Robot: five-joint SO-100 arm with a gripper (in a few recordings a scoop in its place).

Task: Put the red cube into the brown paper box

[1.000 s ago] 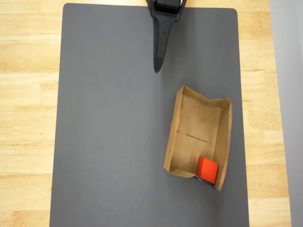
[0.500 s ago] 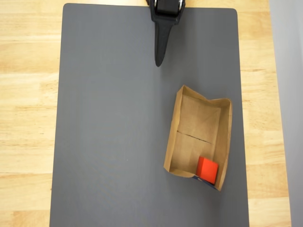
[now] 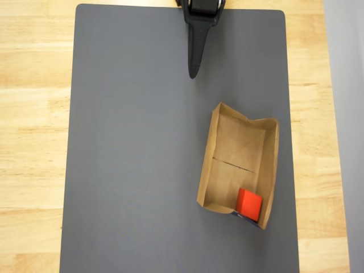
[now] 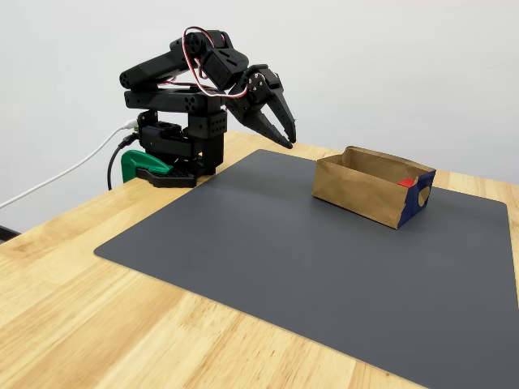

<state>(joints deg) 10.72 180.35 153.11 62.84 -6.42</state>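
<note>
Since 1 s back my gripper (image 3: 194,73) pulled further toward the base, tip now nearer the mat's (image 3: 131,148) top edge in the overhead view; cube and box didn't shift. Cube (image 3: 249,205) sat inside the box (image 3: 207,170), in the bottom right corner by the blue print, touching or nearly touching the walls there. So the drop looked done, imo, and the step in hand was just the retreat. Doing it well meant folding back slow and high, staying well apart from the box wall so nothing nudged the paper. Arm (image 4: 174,85) was tucked over its base (image 4: 166,166) at the table (image 4: 57,243) edge, elbow up, wrist angled down toward the mat. Fingers (image 4: 287,132) held nothing and looked slightly parted in the fixed view, tho from overhead they read as one dark wedge.
</note>
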